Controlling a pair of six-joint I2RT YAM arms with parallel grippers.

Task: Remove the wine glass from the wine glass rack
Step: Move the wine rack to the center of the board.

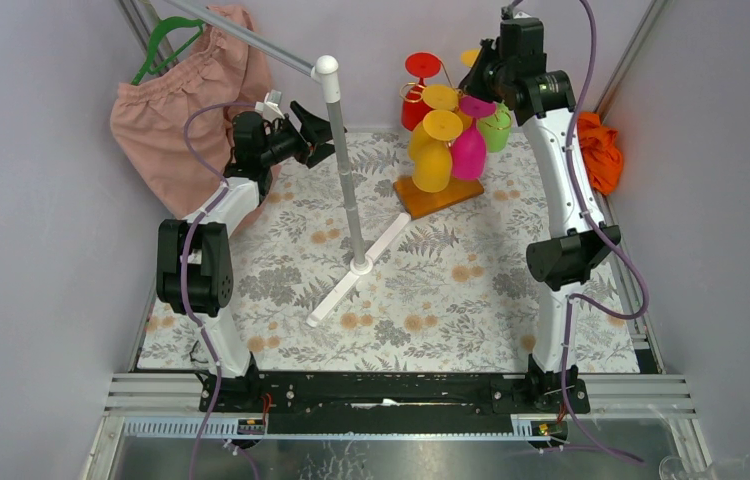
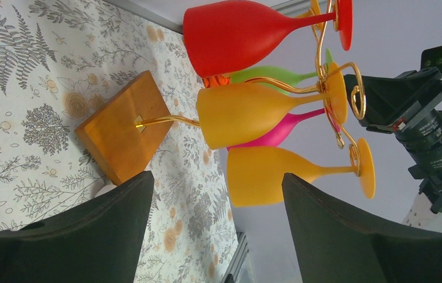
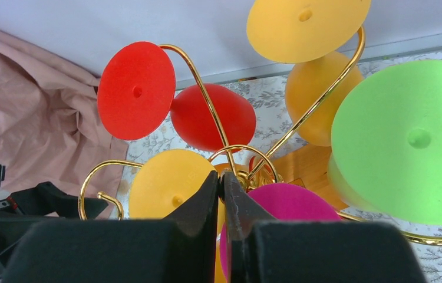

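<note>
1. The right gripper [image 3: 221, 177] has its jaws almost together, with only a thin slit between them. It is at the top of the rack [image 3: 205, 103], and I cannot tell if it pinches the gold wire.
2. The left gripper [image 1: 319, 135] has wide jaws and holds nothing. It is left of the rack, well apart, and points toward it.
3. The glasses hang bowl-down on the rack. The yellow glass [image 2: 266, 174] on the rack's near-left side lines up between the left fingers [image 2: 89, 236], so I judge it is the one to take.
4. The pole [image 1: 349, 190] stands nearer the top camera than the left gripper and the rack, so the approach need not go around it.
5. To do it well, grip the bowl gently and slide the foot outward along the scroll arm. The right gripper should steady the rack so that it does not tip.
</note>
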